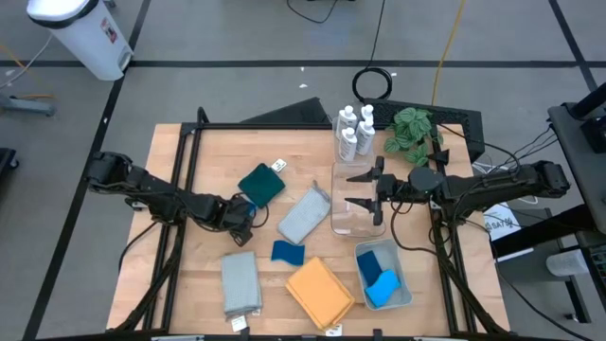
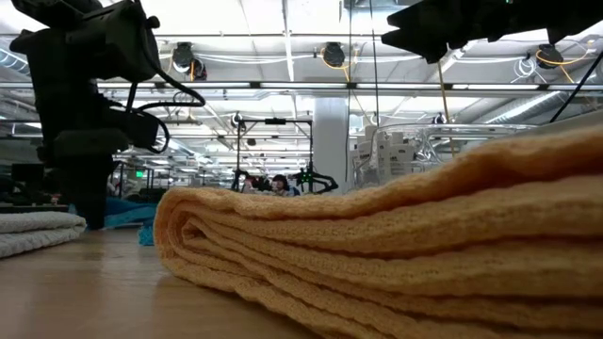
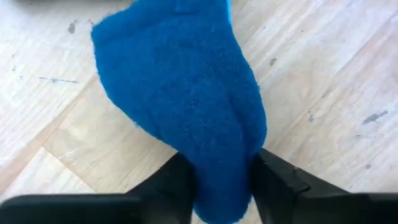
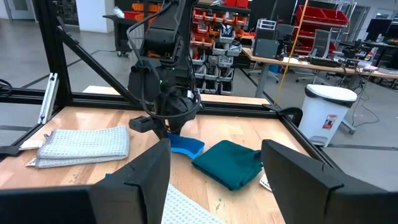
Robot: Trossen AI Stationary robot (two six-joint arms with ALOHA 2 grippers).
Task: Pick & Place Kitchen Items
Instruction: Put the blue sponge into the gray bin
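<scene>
A blue sponge (image 3: 180, 81) lies on the wooden table beside a dark teal-green cloth (image 1: 262, 185), and my left gripper (image 3: 221, 177) stands over it, pointing down and shut on it. My right gripper (image 1: 352, 189) hangs level and open above the clear bin (image 1: 358, 223), holding nothing. A second blue sponge (image 1: 288, 253) lies flat mid-table. Two grey cloths (image 1: 305, 216) (image 1: 240, 282) and an orange cloth (image 1: 319, 292) lie folded on the table. Four white bottles (image 1: 352, 133) stand at the far edge. My left gripper pinches one end of the blue sponge (image 3: 225, 155) between its two fingers (image 3: 171, 183), coming from above and pointing down. The sponge narrows where the fingers press in. Its other end (image 4: 189, 147) stretches away over the table; I cannot tell whether it is lifted.
A pale tray (image 1: 402, 289) at the near right holds more blue sponges. A green plant (image 1: 412, 128) stands at the far right beside the bottles. A black frame (image 1: 189, 161) borders the table's left and far sides. A white waste bin (image 4: 328, 112) stands off the table.
</scene>
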